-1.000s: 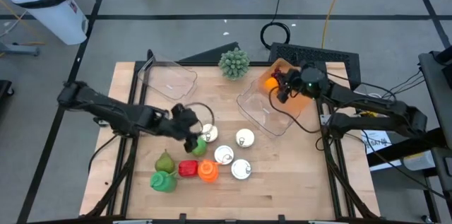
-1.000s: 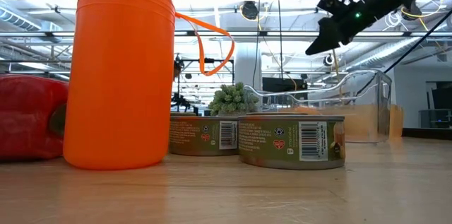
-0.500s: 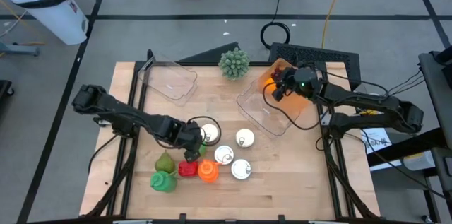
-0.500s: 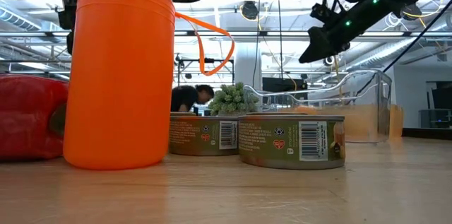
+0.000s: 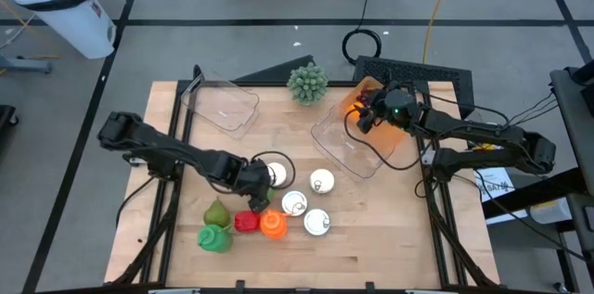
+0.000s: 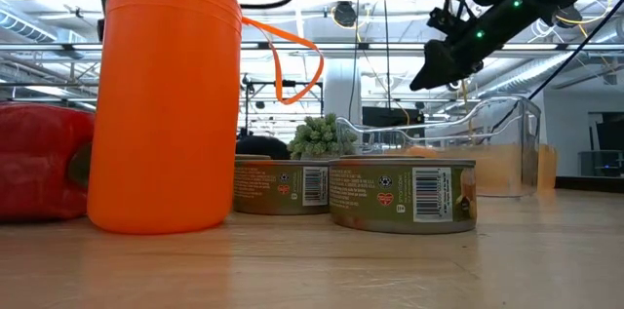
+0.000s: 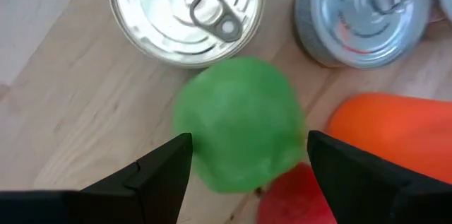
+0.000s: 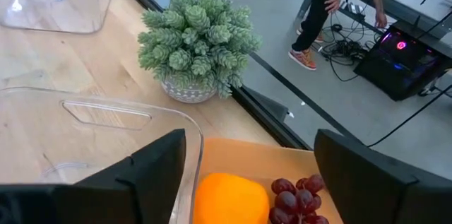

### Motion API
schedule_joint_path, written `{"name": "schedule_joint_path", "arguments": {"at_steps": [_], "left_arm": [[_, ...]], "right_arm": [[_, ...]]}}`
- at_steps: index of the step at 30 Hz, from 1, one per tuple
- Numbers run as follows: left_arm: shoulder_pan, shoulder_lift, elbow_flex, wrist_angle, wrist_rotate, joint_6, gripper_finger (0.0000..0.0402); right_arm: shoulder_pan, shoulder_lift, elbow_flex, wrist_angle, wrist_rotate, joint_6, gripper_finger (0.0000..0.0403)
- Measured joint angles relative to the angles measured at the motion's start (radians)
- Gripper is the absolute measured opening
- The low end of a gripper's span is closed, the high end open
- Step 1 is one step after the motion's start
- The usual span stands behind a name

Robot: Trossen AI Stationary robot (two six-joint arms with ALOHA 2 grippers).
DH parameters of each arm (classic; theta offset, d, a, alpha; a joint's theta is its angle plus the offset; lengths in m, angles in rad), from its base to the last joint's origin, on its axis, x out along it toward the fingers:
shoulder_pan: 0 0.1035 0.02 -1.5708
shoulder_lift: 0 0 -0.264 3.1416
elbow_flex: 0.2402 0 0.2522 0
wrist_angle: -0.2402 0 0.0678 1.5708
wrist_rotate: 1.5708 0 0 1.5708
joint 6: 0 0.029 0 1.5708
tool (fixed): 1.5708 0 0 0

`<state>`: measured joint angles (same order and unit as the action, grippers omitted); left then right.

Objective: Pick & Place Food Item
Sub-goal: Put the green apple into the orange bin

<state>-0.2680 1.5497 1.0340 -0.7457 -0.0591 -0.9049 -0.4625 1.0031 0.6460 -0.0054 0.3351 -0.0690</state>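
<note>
The green food item (image 7: pixel 240 125), a smooth rounded thing that looks like a plastic apple or lime, sits on the wooden surface (image 5: pixel 390 238) in the middle of the near cluster, and the left tool (image 7: pixel 244 160) hangs right over it with its dark fingers spread wide on either side, not touching it as far as I can tell. So this looks like the reach-and-line-up step of a pick: next it'd need to drop lower and close squarely, and since the thing is round and slick it could easily squirt out sideways. It's crowded there too, with a shiny pull-tab can (image 7: pixel 187 12) just beyond it, a second can (image 7: pixel 364 15) next to that, an orange bottle-shaped piece (image 7: pixel 395 136) and a red pepper-ish piece (image 7: pixel 300 199) touching or nearly touching it. Over on the far right, the right tool (image 5: pixel 364 114) hovers with fingers open above an orange tray, where a smooth orange fruit (image 8: pixel 232 199) and a bunch of dark grapes (image 8: pixel 296 197) lie, just beside a clear plastic bin (image 8: pixel 106 146); it holds nothing. A spiky green fake plant (image 5: pixel 307 83) sits at the far edge, another clear bin (image 5: pixel 221 101) far left.
</note>
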Motion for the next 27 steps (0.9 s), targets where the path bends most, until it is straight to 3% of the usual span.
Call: {"name": "schedule_joint_path", "arguments": {"at_steps": [16,27], "left_arm": [[0.000,0.095,0.005,-0.013,0.022,-0.014,0.0295],[0.011,0.088,0.007,-0.167,0.045,-0.070,0.0294]], "right_arm": [[0.000,0.000,0.000,-0.030,0.000,0.004,0.0295],[0.000,0.000,0.000,-0.030,-0.001,0.005,0.0293]]}}
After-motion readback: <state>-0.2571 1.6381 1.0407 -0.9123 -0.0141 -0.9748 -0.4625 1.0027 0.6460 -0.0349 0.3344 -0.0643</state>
